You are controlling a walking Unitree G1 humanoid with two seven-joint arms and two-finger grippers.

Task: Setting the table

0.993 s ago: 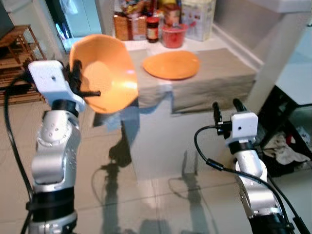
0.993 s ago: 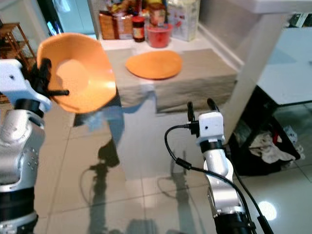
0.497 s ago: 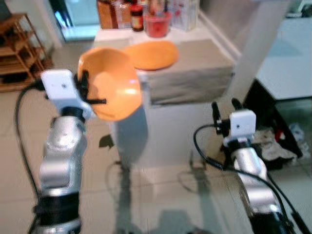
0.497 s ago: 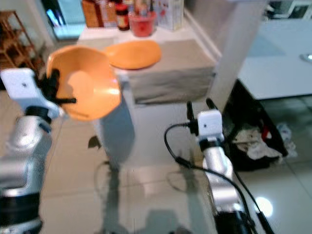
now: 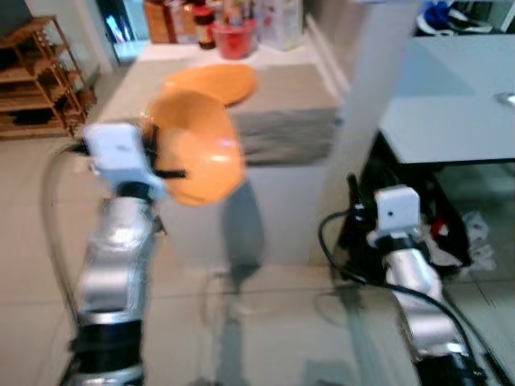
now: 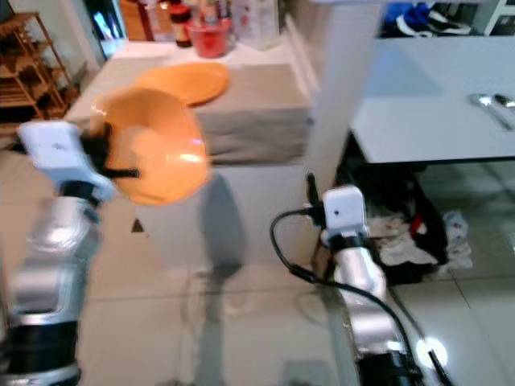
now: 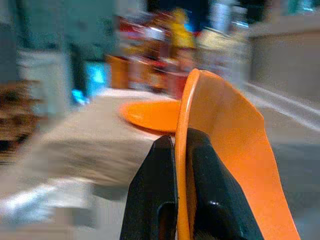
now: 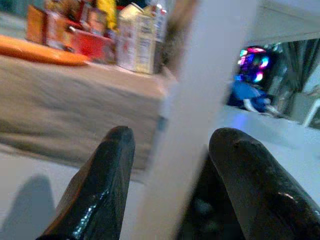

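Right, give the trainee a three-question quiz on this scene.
1. True or false: the left tool grips the bowl by its rim.
2. What lies on the grey cloth? A) plate B) fork C) cup
3. Fill in: the right tool's fingers are ____.

Key: 1 true. 2 A, the orange plate. 3 open.

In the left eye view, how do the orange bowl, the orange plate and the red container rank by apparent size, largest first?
1. Orange bowl, held in the left claw nearer the camera, so its lead is unsure.
2. Orange plate.
3. Red container, farthest away.
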